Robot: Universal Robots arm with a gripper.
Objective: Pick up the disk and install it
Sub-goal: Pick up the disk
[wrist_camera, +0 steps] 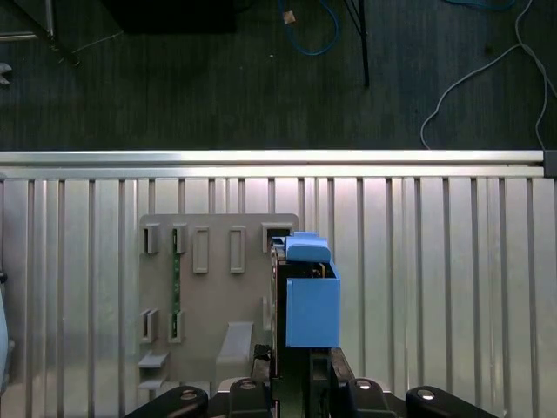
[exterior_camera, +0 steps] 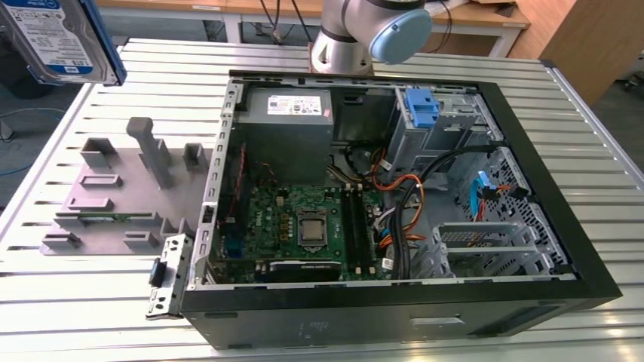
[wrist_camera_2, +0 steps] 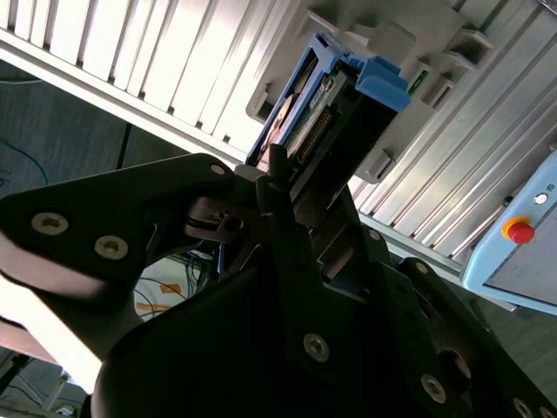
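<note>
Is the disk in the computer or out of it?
Out. The silver hard drive with blue rails is clamped in the black gripper, outside the open black computer case.

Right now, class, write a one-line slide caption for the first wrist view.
The gripper holds the blue-railed disk above the grey fixture plate on the slatted metal table.

Below the jaws, a grey fixture [wrist_camera: 218,296] lies on the slatted surface [wrist_camera: 435,287]; the open case [exterior_camera: 403,309] sits well aside.
</note>
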